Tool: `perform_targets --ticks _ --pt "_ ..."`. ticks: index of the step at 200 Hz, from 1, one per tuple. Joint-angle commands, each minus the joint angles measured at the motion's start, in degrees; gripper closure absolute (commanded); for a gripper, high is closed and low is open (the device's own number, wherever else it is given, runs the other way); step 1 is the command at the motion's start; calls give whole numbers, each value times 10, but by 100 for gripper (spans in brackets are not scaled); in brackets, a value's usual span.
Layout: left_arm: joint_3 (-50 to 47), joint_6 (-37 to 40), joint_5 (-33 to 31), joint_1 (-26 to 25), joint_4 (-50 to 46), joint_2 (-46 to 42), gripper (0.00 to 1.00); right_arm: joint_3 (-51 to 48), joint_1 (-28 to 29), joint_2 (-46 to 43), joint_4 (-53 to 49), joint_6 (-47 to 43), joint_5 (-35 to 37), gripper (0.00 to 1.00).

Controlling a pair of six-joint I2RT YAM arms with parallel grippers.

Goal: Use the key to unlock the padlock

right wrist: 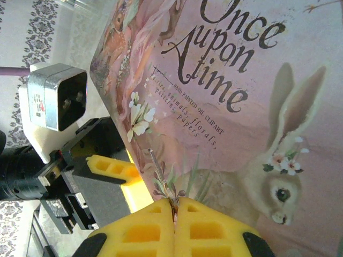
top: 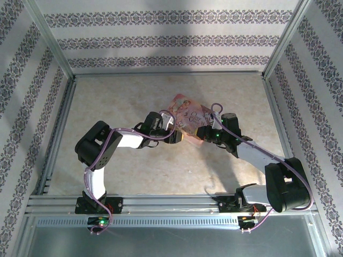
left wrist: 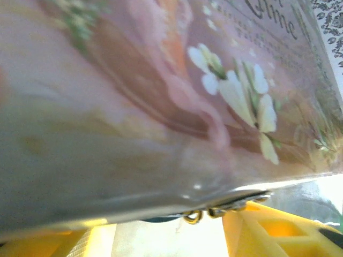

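Note:
The pink illustrated tin (top: 187,113) stands tilted mid-table between both grippers. My right gripper (right wrist: 176,206) is shut on the key (right wrist: 161,176), whose thin silvery shaft sticks out of the yellow fingertips, up across the tin's painted face (right wrist: 252,134). My left gripper (left wrist: 155,235) is open at the tin's lower edge, one yellow finger (left wrist: 268,230) on each side. Between them, under the tin (left wrist: 134,107), a teal sliver of the padlock (left wrist: 159,219) shows beside small brass rings (left wrist: 194,216). Most of the padlock is hidden. In the top view the left gripper (top: 172,135) and right gripper (top: 206,134) flank the tin's near side.
Patterned walls (top: 161,40) and aluminium frame rails (top: 166,203) enclose the beige table (top: 123,96). The left arm's finger and camera housing (right wrist: 59,96) sit close to the left of the tin in the right wrist view. Bare table lies behind and to both sides.

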Motion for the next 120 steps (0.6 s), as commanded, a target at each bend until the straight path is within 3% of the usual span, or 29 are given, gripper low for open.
perform_targets --ticks 1,66,120 --pt "16 -6 13 -17 37 10 48 -7 11 11 -69 -11 26 100" --pt "13 -26 0 -21 57 13 52 2 19 20 -69 -10 30 100" --pt "9 -50 -22 -23 74 14 62 10 24 25 -69 -10 30 100"
